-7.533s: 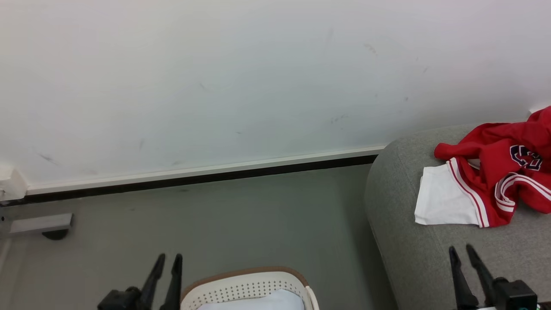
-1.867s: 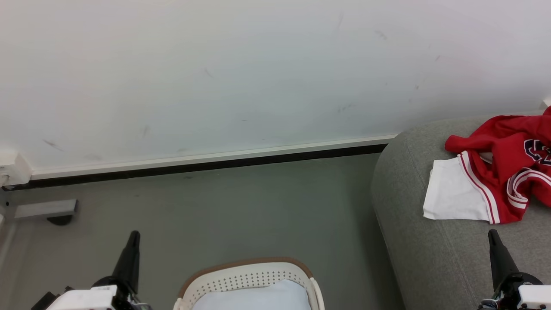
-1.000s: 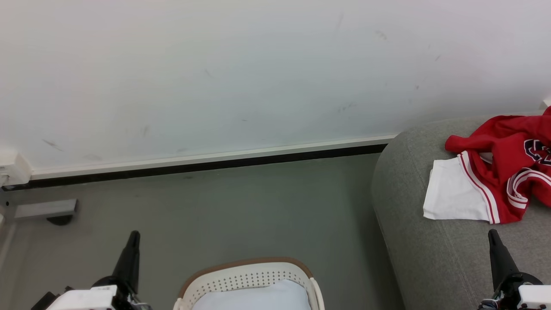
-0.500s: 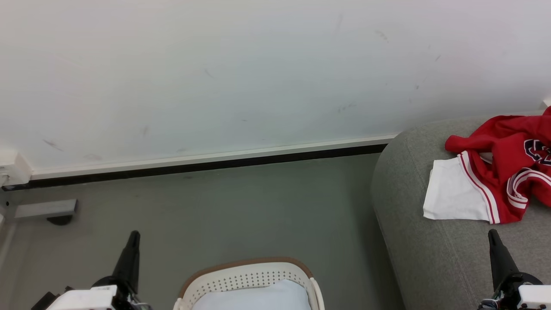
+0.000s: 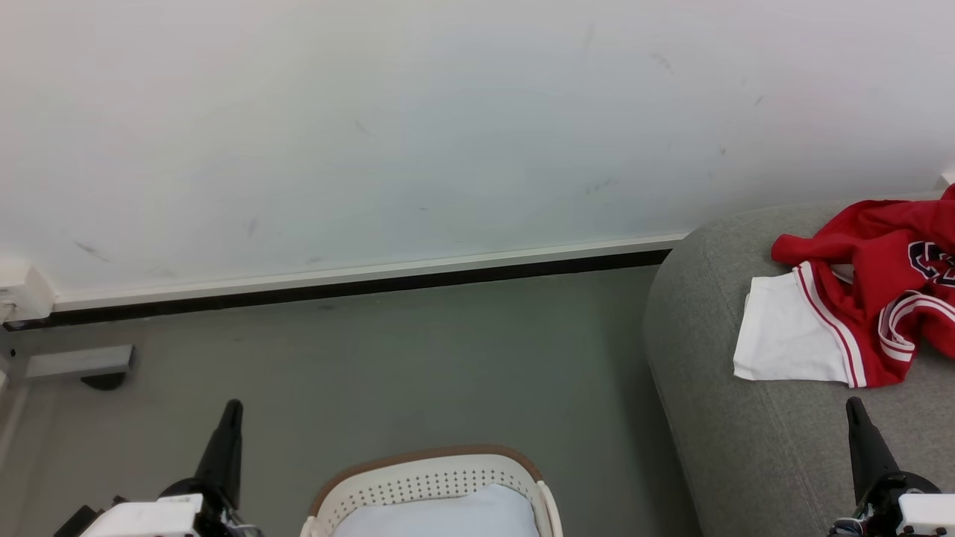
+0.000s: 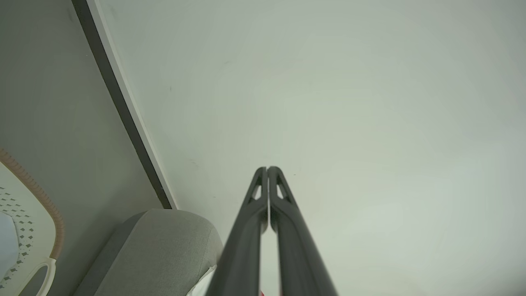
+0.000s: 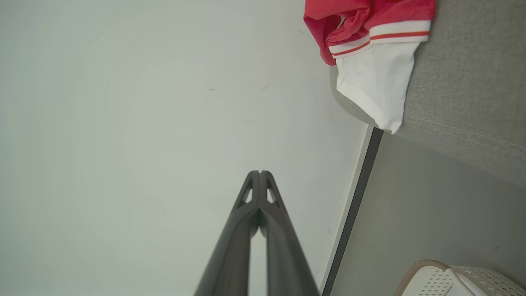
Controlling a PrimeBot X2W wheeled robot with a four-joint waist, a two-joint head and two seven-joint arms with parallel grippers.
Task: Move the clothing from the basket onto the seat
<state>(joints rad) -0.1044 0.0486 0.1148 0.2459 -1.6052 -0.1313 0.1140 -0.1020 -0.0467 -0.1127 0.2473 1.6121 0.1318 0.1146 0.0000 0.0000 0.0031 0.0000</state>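
Grey floor (image 5: 448, 350), white scuffed wall (image 5: 448, 112); clothing (image 5: 873, 313) on grey seat (image 5: 746, 447); left hand (image 6: 268, 169), right hand (image 7: 259, 172) pressed together.

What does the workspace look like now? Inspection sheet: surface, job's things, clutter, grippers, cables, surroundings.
Surface: grey sofa seat, bare where visible apart from the jersey.
Job's things: red jersey crumpled on the seat, white sleeve lying flat near its rounded end; laundry basket on the floor, apart from the seat.
Clutter: pale blue fabric inside the basket.
Grippers: left gripper shut, empty; right gripper shut, empty.
Cables: short wires at both grippers' wrists.
Surroundings: scuffed white wall, dark baseboard, grey floor, grey fitting at the far left.
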